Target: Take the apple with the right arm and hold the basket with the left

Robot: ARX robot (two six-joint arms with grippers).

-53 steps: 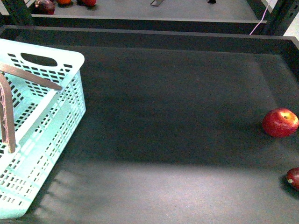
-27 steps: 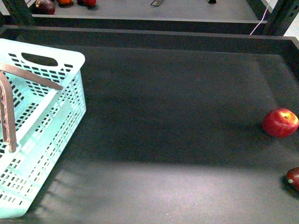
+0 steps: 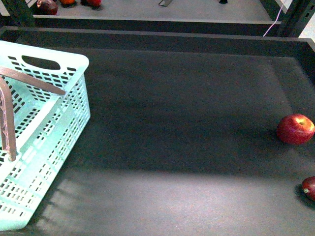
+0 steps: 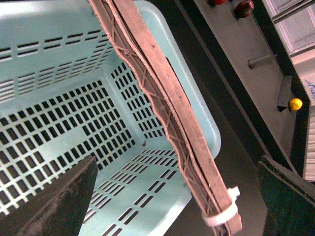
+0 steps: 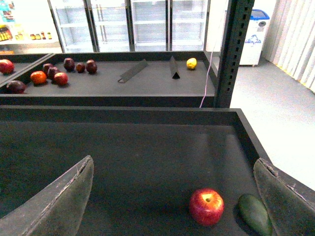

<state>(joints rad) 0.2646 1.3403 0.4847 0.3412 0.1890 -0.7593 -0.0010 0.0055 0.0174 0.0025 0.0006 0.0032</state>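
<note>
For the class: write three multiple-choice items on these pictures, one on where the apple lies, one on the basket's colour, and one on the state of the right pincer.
1. Where is the apple? A in the basket; B on the dark surface, far right of the basket; C on the back shelf.
2. The basket's walls are: A pale turquoise; B yellow; C black.
3. The right pincer is: A shut on the apple; B open and empty; C shut on a handle.
Key: 1 B, it sits apart from the basket; 2 A, the slotted walls show it; 3 B, its fingers stand wide apart, gripping nothing.
</note>
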